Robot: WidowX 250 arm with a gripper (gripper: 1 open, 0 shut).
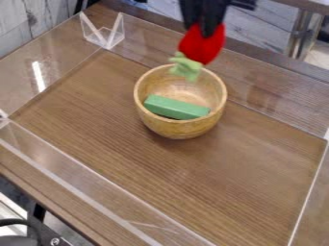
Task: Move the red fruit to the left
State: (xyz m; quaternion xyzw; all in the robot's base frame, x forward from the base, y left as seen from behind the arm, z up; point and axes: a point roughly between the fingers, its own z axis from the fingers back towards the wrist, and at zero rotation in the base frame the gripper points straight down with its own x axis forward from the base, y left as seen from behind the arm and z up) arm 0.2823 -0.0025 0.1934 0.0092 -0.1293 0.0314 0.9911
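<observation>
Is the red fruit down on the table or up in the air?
In the air: the red fruit hangs from the gripper above the wooden bowl's far rim.

1. Shows only the lowest part of the arm, at the top edge of the camera view.
2. Ends in a black gripper (203, 21), dark and boxy.
3. Looks blurred throughout.
4. Reveals no readable screws, cables or markings on the dark housing.

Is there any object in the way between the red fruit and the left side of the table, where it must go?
The gripper holds the red fruit in the air above the far rim of the wooden bowl. The bowl, with a green block inside, sits below the leftward path; at this height nothing visible blocks it.
</observation>
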